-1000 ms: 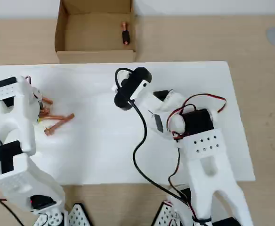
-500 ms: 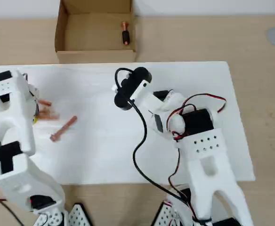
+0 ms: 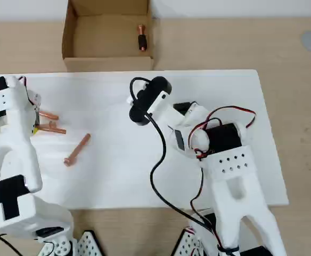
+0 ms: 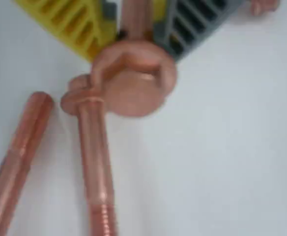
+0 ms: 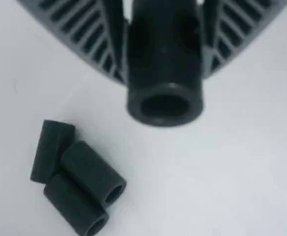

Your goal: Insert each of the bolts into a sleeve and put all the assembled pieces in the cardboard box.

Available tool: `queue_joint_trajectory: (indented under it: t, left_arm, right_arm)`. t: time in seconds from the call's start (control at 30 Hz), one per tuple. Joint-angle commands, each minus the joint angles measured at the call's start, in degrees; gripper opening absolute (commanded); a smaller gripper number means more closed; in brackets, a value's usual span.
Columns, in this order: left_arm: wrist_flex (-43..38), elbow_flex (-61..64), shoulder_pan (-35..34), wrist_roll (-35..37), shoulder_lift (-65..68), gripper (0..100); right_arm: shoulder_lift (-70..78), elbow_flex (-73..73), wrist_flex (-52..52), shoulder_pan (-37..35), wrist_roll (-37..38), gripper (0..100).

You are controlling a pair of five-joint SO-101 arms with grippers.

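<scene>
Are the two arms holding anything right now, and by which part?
The left gripper holds a copper bolt by its shank, just behind the head. The right gripper holds a black sleeve around its body, open end sticking out.

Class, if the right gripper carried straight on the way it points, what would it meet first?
Probably the bare white sheet, led by its held sleeve; the loose sleeves lie aside.

Built of white printed plastic, left arm (image 3: 11, 144) and right arm (image 3: 232, 184) alike, with black servos (image 3: 223, 137) between links. Wired with a looping black cable (image 3: 156, 165) and red leads (image 3: 227, 110). Ribbed at the jaws: yellow and grey left, dark grey right.
</scene>
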Motion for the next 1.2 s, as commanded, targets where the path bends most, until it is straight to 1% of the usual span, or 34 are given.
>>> queue_joint_trajectory:
  t: [0.0, 0.13, 0.2, 0.33, 0.47, 0.53, 0.63, 0.77, 1.0, 1.07, 1.17]
  left_arm:
    - [0.1, -0.5, -0.3, -3.0, -5.1, 1]
    - [0.1, -1.1, -0.2, -7.8, -9.9, 1]
    - [0.0, -1.1, -0.1, -11.4, -13.6, 1]
    - [-0.2, -1.1, 0.1, -18.3, -22.3, 1]
    - [-0.5, -0.5, 3.3, -25.3, -30.5, 1]
    - [-0.4, -0.2, 6.1, -28.1, -33.5, 1]
    - [-0.9, 2.1, 9.8, -30.0, -37.4, 1]
    - [-0.9, 4.7, 13.3, -30.0, -40.1, 1]
    - [-1.0, 6.9, 19.5, -30.0, -40.7, 1]
    - [-2.2, 7.4, 21.5, -30.0, -40.6, 1]
    - [-7.3, 9.2, 23.8, -32.2, -40.7, 1]
  right_arm:
    - [-0.3, -5.0, 0.2, 0.9, -0.5, 1.2]
    - [-0.3, -8.5, -0.2, 0.9, -1.5, 1.2]
    - [-0.3, -11.9, -0.2, 0.8, -3.0, 1.2]
    - [-0.4, -17.5, -0.2, 0.7, -3.3, 1.2]
    - [-0.4, -20.0, -0.2, -0.1, -3.3, 1.2]
    - [-1.4, -20.0, -0.2, -1.4, -3.3, 1.2]
    - [-6.3, -19.6, -1.4, -3.5, -3.4, 1.2]
    - [-13.3, -17.2, -4.7, -3.7, -6.2, 1.2]
    - [-23.6, -6.4, -2.0, -3.8, -6.7, 1.2]
    - [-26.5, -1.4, -2.8, -3.8, -10.5, 1.2]
    - [-30.3, 7.2, -8.3, -4.8, -22.5, 1.2]
